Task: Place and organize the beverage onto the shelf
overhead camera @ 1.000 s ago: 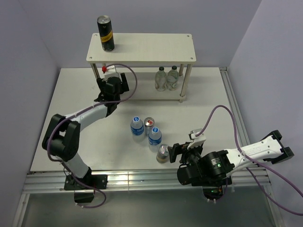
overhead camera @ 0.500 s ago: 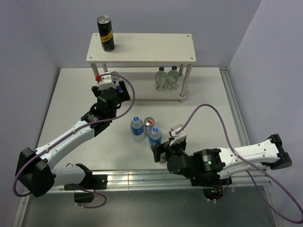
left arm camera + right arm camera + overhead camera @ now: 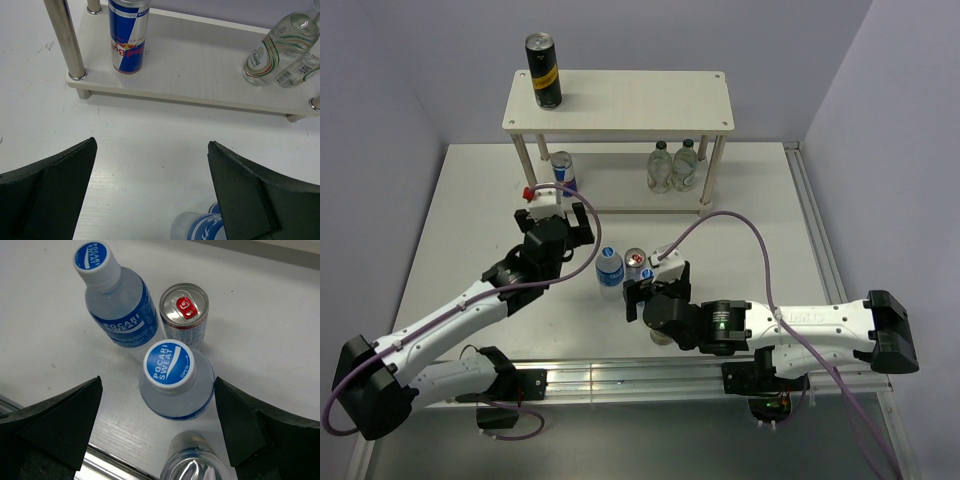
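The left pincer (image 3: 151,145) is spread wide and holds nothing. It hangs over the white table (image 3: 40,110). The cream shelf (image 3: 200,65) is right ahead of it, and the low board is just past the tips of its fingers. A blue-and-silver Red Bull can (image 3: 128,35) stands up on that board, ahead of the pincer and a bit to its left. Ahead and to its right, a clear bottle (image 3: 272,47) stands on the same board with a second clear bottle (image 3: 302,65) tight beside it. Far past this pincer, a black-and-gold can (image 3: 544,70) stands on the left end of the top board.

The right pincer (image 3: 157,382) is spread wide too. A Pocari Sweat bottle (image 3: 168,366) with a blue cap stands between its two fingers. There is a gap on each side, so nothing is pinched. Just past that bottle is a silver can with a red tab (image 3: 184,307). Past it and to the left is another Pocari Sweat bottle (image 3: 120,310). On the near side of the pincer, the shiny top of one more can (image 3: 192,465) peeks in. These four drinks stand on the table, not on the shelf.
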`<state>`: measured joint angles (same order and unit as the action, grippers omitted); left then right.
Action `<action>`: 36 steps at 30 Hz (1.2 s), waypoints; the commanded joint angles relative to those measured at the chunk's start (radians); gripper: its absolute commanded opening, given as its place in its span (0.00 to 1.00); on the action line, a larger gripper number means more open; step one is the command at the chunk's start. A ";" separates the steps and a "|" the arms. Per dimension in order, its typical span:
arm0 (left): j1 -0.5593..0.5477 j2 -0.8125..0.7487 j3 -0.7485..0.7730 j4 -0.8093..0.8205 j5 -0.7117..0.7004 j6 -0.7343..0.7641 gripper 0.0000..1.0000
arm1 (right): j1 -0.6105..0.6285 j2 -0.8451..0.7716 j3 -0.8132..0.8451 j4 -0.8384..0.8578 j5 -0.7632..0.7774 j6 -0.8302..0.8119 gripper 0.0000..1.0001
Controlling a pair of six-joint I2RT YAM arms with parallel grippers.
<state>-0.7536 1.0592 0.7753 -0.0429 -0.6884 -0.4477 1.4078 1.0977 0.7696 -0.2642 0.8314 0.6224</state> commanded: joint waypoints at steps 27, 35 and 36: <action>-0.039 -0.080 -0.053 0.020 -0.013 -0.016 0.99 | -0.061 0.145 -0.012 0.053 0.143 0.074 0.02; -0.044 -0.091 -0.056 0.011 -0.017 -0.011 0.99 | -0.023 -0.059 0.180 -0.148 0.123 0.077 0.00; -0.044 -0.096 -0.054 0.009 -0.017 -0.011 0.99 | -0.021 -0.074 0.233 -0.161 0.118 0.059 0.00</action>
<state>-0.7929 0.9928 0.7235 -0.0505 -0.6895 -0.4580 1.3666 1.1461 0.8165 -0.4442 0.8867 0.6937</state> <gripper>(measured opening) 0.994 0.612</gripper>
